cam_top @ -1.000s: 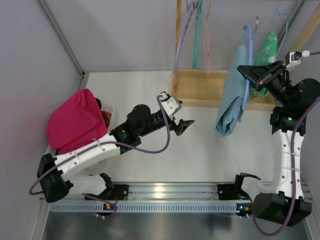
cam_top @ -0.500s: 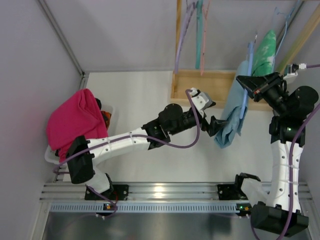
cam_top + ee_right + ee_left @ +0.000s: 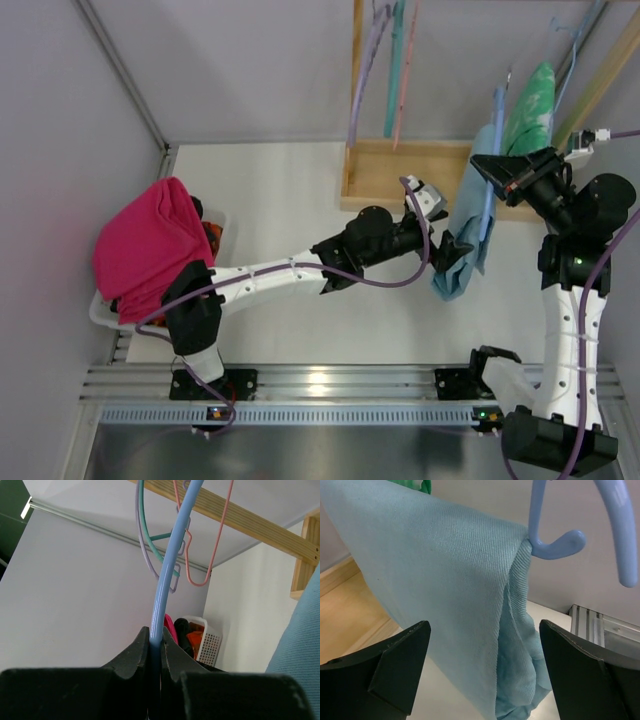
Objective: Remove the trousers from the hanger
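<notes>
Well above the white bench, the left arm reaches far out to the right. The left fingers are released and spread wide, and the hanging fold of the light blue trousers fills the gap just ahead of them; whether either finger touches the cloth cannot be told. The trousers are draped over a blue plastic hanger, whose notched end shows just beside the folded edge of the fabric. On the right, the other arm stands tall and the right fingers are clenched on the hanger's thin blue side arm, holding garment and hanger above the bench. At the left edge, a magenta cloth lies heaped over a white basket. Farther back, a wooden frame rests on the bench and a green garment hangs just behind the trousers. Near the rear wall, three thin hangers in lilac, teal and pink dangle beside a wooden rail.
</notes>
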Tool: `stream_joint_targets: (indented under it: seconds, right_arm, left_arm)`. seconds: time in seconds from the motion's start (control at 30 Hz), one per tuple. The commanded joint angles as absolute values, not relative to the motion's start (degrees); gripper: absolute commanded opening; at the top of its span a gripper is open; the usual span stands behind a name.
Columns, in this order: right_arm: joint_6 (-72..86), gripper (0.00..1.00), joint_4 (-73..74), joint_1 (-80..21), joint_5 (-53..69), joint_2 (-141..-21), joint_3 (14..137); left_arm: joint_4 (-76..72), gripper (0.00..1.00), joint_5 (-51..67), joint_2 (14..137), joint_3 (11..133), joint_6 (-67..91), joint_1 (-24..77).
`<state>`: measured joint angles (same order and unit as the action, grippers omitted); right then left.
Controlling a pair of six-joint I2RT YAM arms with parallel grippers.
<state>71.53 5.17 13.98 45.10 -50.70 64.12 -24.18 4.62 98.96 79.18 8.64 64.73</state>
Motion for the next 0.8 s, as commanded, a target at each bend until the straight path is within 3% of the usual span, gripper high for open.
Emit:
stream_joint_targets:
  seconds: [0.0, 0.23, 0.3, 0.37, 0.47, 0.67, 0.77]
  right_arm:
    - [69.3, 0.0, -5.0, 13.0, 45.3, -47.7, 66.6]
    - [69.1, 0.0, -4.6, 13.1, 46.3, -48.0, 67.1]
    - [69.3, 0.0, -4.5, 13.1, 46.6, -48.0, 67.1]
    - [69.3, 0.0, -4.5, 12.9, 46.7, -48.0, 66.9]
    - [69.3, 0.0, -4.3, 12.9, 46.8, -48.1, 66.8]
    - [69.4, 0.0, -4.3, 12.7, 47.9, -48.7, 67.4]
    - [69.3, 0.0, -4.3, 12.5, 48.6, -49.0, 67.4]
  left_arm:
    - [-29.4, 0.96, 3.4, 100.5, 82.5, 8.0, 65.0]
    - [-29.4, 0.71, -1.4, 99.9, 80.5, 2.1, 65.0]
    - [-29.4, 0.74, -3.1, 100.5, 80.7, 1.8, 64.8]
    - [-29.4, 0.91, -3.1, 100.7, 80.9, 2.5, 64.7]
    - [-29.4, 0.96, -1.3, 101.2, 81.2, 3.1, 64.6]
    - [-29.5, 0.93, -2.5, 102.7, 82.1, 2.8, 64.3]
    - [-29.5, 0.78, -3.6, 103.4, 83.0, 1.9, 64.0]
